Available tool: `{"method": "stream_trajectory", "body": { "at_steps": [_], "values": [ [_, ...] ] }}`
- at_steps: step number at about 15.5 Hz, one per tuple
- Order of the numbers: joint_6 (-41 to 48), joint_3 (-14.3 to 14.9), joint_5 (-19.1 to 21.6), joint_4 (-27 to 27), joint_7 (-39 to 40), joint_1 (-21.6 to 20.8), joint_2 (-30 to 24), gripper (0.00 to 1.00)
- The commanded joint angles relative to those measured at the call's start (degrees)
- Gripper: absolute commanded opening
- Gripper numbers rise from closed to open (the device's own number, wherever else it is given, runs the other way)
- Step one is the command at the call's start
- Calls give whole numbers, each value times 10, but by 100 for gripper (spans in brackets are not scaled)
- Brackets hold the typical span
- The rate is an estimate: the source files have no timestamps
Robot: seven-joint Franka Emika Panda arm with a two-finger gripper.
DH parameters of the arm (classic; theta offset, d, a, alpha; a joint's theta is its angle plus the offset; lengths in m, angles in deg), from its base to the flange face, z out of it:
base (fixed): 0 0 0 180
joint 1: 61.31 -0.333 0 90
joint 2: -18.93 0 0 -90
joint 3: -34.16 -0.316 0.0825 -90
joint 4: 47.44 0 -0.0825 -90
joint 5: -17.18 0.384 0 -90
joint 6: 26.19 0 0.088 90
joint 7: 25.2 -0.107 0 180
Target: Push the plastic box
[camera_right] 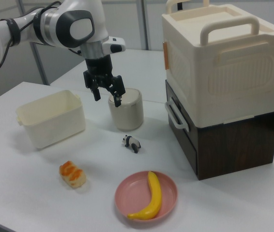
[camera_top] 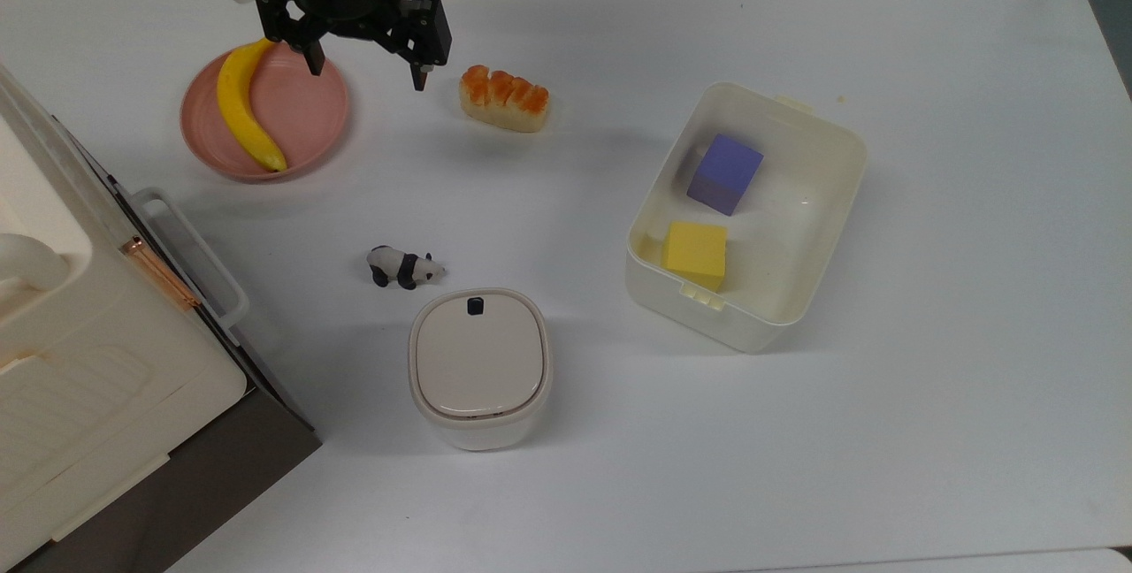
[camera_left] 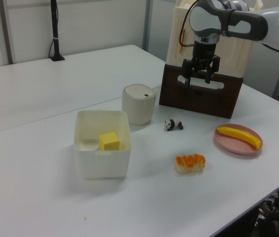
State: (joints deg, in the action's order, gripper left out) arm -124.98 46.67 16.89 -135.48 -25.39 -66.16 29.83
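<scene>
Two blocks sit inside the plastic box (camera_top: pixel 822 193). Our tool (camera_top: pixel 367 69) hangs open and empty above the pink plate (camera_top: pixel 309 113), well apart from the box. We should lower it beside the box's wall and push low and squarely, so the box slides without tipping.

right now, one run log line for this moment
gripper: open, raised over table by pink plate | plastic box: untouched, holds purple cube, yellow cube

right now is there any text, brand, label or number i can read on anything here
None: no readable word, brand, number or sign stands on anything.
The plastic box has plain cream walls.
The canister bears a dark button, no lettering.
The big cream case carries moulded ribs and a copper clasp, no print.
The gripper and the arm's white shell show no legible marking.
</scene>
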Motion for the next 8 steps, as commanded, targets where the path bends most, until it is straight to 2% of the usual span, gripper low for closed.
{"method": "stream_trajectory", "body": {
  "at_steps": [1,8],
  "values": [
    [17,0,-6,-13,11,0,-17,100],
    [18,2,-2,-11,5,1,-18,100]
  ]
}}
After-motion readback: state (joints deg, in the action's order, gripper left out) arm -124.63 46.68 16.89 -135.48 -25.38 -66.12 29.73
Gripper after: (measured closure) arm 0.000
